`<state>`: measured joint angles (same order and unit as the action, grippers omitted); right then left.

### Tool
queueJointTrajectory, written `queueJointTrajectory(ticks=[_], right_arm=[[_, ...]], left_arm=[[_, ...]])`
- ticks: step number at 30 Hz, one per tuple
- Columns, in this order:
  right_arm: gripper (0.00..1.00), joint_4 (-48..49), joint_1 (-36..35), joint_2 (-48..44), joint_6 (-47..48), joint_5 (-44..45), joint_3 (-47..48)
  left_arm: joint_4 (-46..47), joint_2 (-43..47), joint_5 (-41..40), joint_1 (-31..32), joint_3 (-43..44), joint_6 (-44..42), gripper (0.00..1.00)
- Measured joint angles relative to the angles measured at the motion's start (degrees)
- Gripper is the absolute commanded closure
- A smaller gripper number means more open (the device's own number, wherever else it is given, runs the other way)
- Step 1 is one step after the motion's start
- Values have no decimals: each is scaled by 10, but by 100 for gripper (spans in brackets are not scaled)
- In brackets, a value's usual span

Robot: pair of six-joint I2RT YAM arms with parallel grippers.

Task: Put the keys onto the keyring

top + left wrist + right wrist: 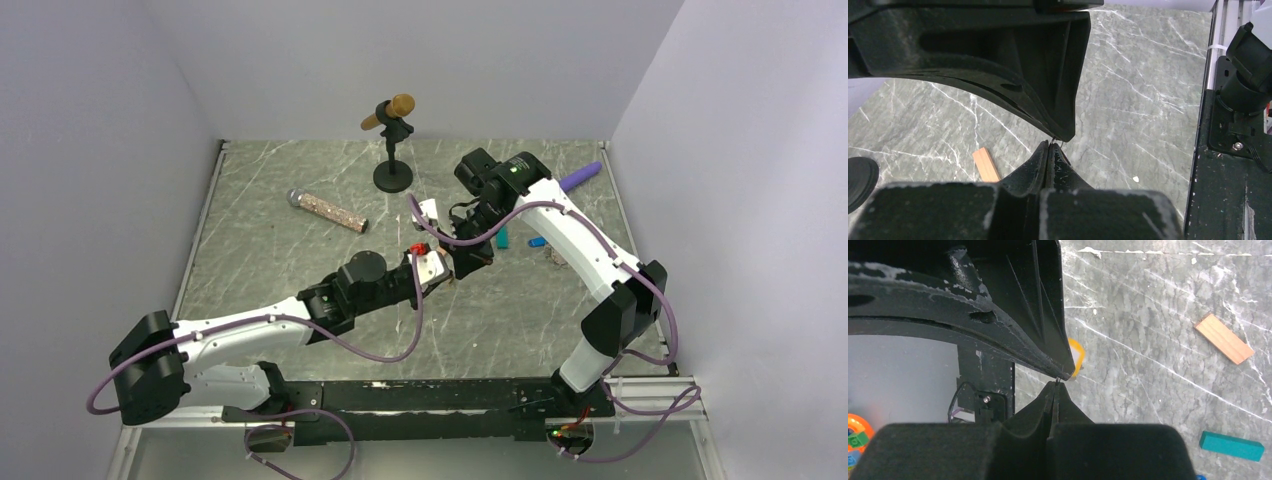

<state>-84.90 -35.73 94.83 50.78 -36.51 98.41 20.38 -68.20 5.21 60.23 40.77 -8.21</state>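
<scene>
My left gripper (pixel 441 272) and right gripper (pixel 466 258) meet tip to tip above the middle of the table. The left gripper (pixel 1050 145) is shut on the keyring's thin silvery wire (pixel 1061 142), which runs up to the right finger's tip. A red plug sits on the left gripper. The right gripper (pixel 1055 383) is shut on a thin metal bit at that same spot. I cannot tell whether it is the ring or a key. A yellow key tag (pixel 1077 356) shows just behind the right finger. A blue key (pixel 537 241) lies on the table. The black key is hidden.
A teal block (pixel 503 238) (pixel 1231 446) lies right of the grippers, and a salmon block (pixel 556 257) (pixel 1224 338) (pixel 986 164) lies beneath them. A purple stick (pixel 580 177) lies at the back right. A microphone on a stand (pixel 393 150) and a loose microphone (pixel 328 211) are at the back.
</scene>
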Motion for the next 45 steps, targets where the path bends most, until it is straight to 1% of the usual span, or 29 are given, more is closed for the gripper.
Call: queueJointTrajectory(ticks=[2,7,9,13,16,20,23,25,29,32,38,41,45], right_arm=[[98,-1,0,0,0,-1,0],[73,-1,0,0,1,-7,0],[70,0,0,-2,2,-17,0],[67,3,1,-16,5,-36,-1],[66,6,7,-31,7,-57,-1],[64,21,27,-52,16,-92,-7],[57,68,49,-87,24,-138,-50],[56,105,62,-115,27,-168,-88],[56,182,78,-156,25,-214,-138],[59,223,78,-160,19,-243,-146],[67,273,78,-160,8,-282,-150],[74,284,78,-161,5,-289,-154],[79,289,78,-161,3,-299,-157]], left_arm=[[-6,0,0,0,3,1,100],[-5,1,-1,0,3,10,100],[12,10,-6,1,-11,22,100],[61,49,-23,1,-61,60,100],[125,83,-39,1,-112,97,100],[249,106,-66,1,-183,147,100],[333,101,-77,1,-215,171,100],[403,83,-81,1,-226,183,100],[510,41,-80,1,-226,198,100],[545,21,-75,1,-219,202,100],[573,8,-65,1,-199,210,100],[581,7,-61,1,-199,212,100],[583,1,-58,1,-198,213,100]])
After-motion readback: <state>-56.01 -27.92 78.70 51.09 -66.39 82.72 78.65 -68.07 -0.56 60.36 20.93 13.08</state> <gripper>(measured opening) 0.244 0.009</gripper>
